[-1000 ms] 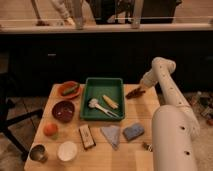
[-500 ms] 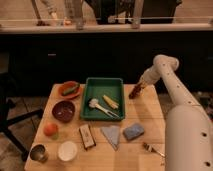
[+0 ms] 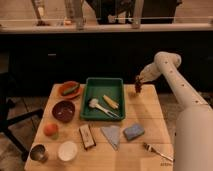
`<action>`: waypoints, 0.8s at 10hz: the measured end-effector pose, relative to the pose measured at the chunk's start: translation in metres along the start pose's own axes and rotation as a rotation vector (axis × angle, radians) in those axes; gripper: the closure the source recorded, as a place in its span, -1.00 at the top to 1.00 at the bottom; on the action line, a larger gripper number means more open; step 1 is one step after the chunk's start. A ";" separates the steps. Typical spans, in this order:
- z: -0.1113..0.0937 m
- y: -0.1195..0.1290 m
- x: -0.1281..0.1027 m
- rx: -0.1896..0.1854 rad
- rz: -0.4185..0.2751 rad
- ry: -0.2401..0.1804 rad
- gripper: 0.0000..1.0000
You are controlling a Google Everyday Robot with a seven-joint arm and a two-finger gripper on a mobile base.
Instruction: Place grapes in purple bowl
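My gripper (image 3: 138, 81) hangs over the table's back right corner, just right of the green tray. It is shut on the grapes (image 3: 138, 88), a small dark reddish cluster dangling under the fingers, a little above the wood. The purple bowl (image 3: 63, 111) sits on the left side of the table, dark maroon, with nothing showing inside. The green tray lies between the bowl and my gripper.
The green tray (image 3: 104, 79) holds a brush and a yellow piece. An orange plate (image 3: 61, 89) with a green vegetable lies at the back left. Along the front are an orange fruit (image 3: 50, 129), metal cup (image 3: 38, 152), white bowl (image 3: 67, 150), snack bar (image 3: 86, 136), grey cloth (image 3: 112, 135), blue sponge (image 3: 133, 131) and fork (image 3: 157, 152).
The grapes have come up off the table in my shut gripper. The arm has moved almost straight up.
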 end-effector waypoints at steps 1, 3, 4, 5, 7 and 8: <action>-0.006 -0.005 -0.001 0.016 -0.013 0.006 -1.00; -0.015 -0.014 -0.004 0.038 -0.039 0.012 -1.00; -0.020 -0.020 -0.009 0.048 -0.061 0.011 -1.00; -0.024 -0.023 -0.013 0.054 -0.078 0.009 -1.00; -0.030 -0.030 -0.024 0.062 -0.128 -0.008 -1.00; -0.035 -0.036 -0.034 0.067 -0.166 -0.020 -1.00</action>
